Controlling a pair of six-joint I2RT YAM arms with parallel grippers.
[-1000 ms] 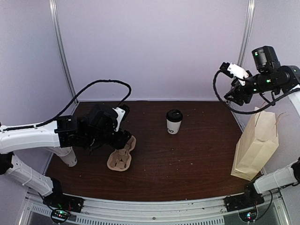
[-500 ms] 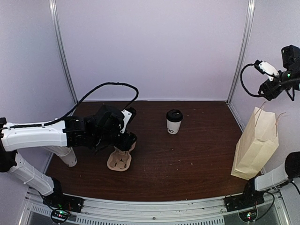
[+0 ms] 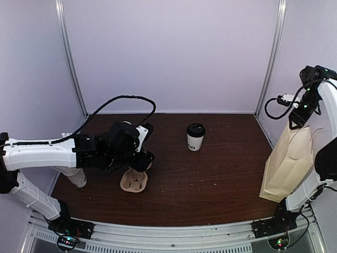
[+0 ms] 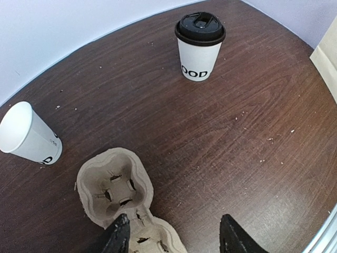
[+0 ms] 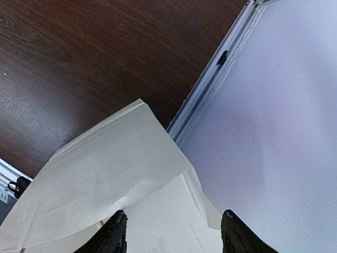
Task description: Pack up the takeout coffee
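The takeout coffee [image 3: 196, 137], a white paper cup with dark print and a black lid, stands upright at the back middle of the table, also in the left wrist view [image 4: 200, 47]. My left gripper [image 3: 141, 161] is open, hovering over the brown pulp cup carrier [image 3: 135, 178], with one fingertip above the carrier's near end [image 4: 118, 195]. Nothing sits between the left gripper's [image 4: 174, 238] fingers. My right gripper [image 3: 296, 117] is open just above the top edge of the tan paper bag [image 3: 288, 163]. In the right wrist view the bag's top [image 5: 105, 179] lies under the right gripper [image 5: 171, 236].
A second white cup [image 4: 29, 138] lies on its side at the table's left, partly hidden under the left arm in the top view. The bag stands at the right edge, close to the enclosure wall and corner post [image 3: 268, 63]. Crumbs dot the dark wood table [image 3: 210, 184].
The right arm has swung to the right and come down over the bag's top. The left gripper has shifted slightly right over the carrier. The coffee has not moved.
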